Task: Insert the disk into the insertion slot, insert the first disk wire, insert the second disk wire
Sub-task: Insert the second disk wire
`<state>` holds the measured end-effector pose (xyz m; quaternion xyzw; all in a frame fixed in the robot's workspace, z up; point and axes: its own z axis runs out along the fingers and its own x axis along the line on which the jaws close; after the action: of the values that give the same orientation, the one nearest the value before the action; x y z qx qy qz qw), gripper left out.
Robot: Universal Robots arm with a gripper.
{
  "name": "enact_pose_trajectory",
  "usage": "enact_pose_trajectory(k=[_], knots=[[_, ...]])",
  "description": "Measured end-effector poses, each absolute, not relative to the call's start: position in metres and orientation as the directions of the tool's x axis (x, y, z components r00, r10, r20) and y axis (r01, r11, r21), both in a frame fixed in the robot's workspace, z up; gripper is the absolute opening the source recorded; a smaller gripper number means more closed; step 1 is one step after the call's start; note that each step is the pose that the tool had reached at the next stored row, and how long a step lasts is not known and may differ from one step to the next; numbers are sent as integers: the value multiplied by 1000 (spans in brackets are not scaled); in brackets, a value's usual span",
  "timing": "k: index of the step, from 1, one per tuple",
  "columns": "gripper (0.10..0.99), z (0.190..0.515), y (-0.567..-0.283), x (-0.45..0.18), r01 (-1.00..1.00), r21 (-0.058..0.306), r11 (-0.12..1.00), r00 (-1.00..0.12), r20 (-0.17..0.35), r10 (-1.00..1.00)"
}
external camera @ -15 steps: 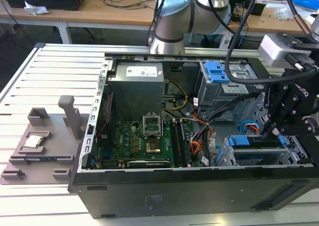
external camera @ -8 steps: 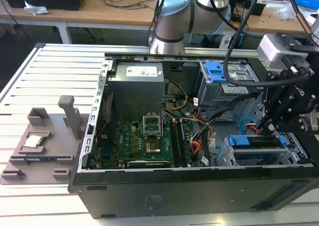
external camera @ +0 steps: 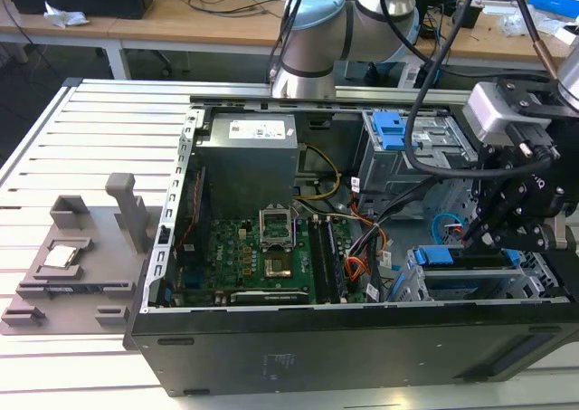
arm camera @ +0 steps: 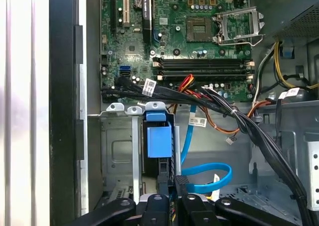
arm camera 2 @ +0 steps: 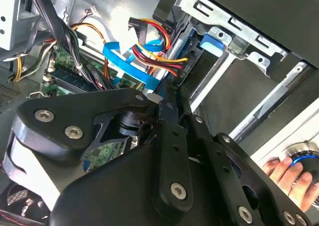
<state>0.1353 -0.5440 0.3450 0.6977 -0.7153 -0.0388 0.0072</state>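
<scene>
1 disk [external camera: 443, 256] sits low in the right of the exterior view, its bright blue carrier already lying inside the insertion slot [external camera: 412, 288], the silver perforated cage against the near case wall [external camera: 362, 338]; the first wrist view shows the same blue carrier [arm camera: 158, 141] framed by the cage's metal rails [arm camera: 117, 151]. The gripper [external camera: 475, 238] hangs just above and behind that cage. In the first wrist view its fingers are drawn nearly together and appear to pinch a small dark plug [arm camera: 179, 185] at the end of the blue wire [arm camera: 209, 168], though the contact itself is partly hidden. I judge the wire light, flat and springy: it loops freely and will tend to twist the plug, so the hold belongs on the stiff plug body, never on the ribbon. The plug and the disk's socket are likely brittle plastic and call for a straight, gentle push. The disk itself looks rigid and fairly heavy, best gripped by its carrier edges. Room is tight: sheet-metal edges of the cage flank the carrier on 2 sides, a bundle of black cables [arm camera: 239, 118] crosses close by, and the motherboard [external camera: 262, 256] lies in the centre of the exterior view. The open space is above the cage.
</scene>
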Motion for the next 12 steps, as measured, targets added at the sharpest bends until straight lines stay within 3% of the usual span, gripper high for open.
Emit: enact_pose_trajectory(k=[12], knots=[[165,340,-545,133,-998,66,23,-26,-45,-999]])
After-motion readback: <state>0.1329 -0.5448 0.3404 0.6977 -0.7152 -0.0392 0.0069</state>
